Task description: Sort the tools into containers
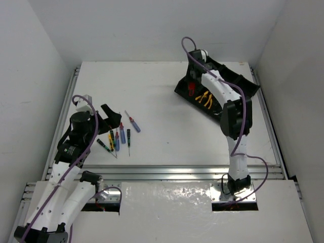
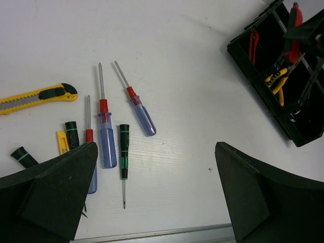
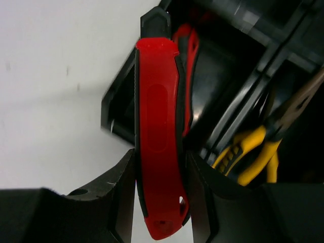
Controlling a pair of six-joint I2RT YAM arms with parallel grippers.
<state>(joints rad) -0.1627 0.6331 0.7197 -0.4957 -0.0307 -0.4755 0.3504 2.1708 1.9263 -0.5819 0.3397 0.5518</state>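
My right gripper (image 3: 159,187) is shut on a red tool with black edging (image 3: 157,126), shaped like a box cutter, and holds it over the corner of the black compartment tray (image 3: 253,96). Red-and-black pliers (image 3: 191,61) lie in the compartment behind it, and yellow-handled pliers (image 3: 248,152) in the one beside. My left gripper (image 2: 157,187) is open and empty well above the table, next to several screwdrivers: two blue-handled (image 2: 107,144) (image 2: 142,114) and a black-and-green one (image 2: 124,149). In the top view the screwdrivers (image 1: 117,137) lie at the left and the tray (image 1: 238,81) at the far right. No wrenches show.
A yellow box cutter (image 2: 35,97) lies left of the screwdrivers. A metal rail (image 1: 177,172) runs along the near table edge. White walls enclose the table on three sides.
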